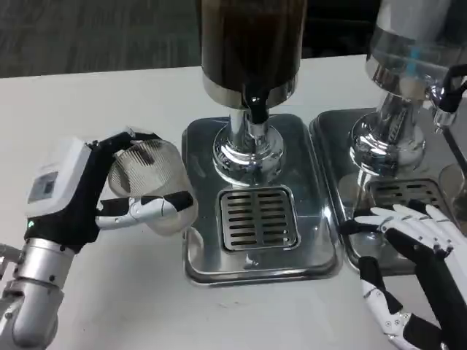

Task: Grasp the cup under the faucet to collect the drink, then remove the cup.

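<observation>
My left hand [80,195] grips a clear ribbed plastic cup [152,182], tilted and lifted a little, at the left edge of the steel drip tray [197,146]. The cup looks empty. The dark-drink dispenser [252,44] stands on that tray, its black faucet [255,108] above the slotted grate [259,217]. The cup is left of the grate, not under the faucet. My right hand [416,248] rests with fingers spread over the front of the second tray at the right, holding nothing.
A second dispenser [408,51] with clear liquid stands on its own steel tray [336,138] at the right. White table [95,109] lies open behind and left of the cup, and along the front edge.
</observation>
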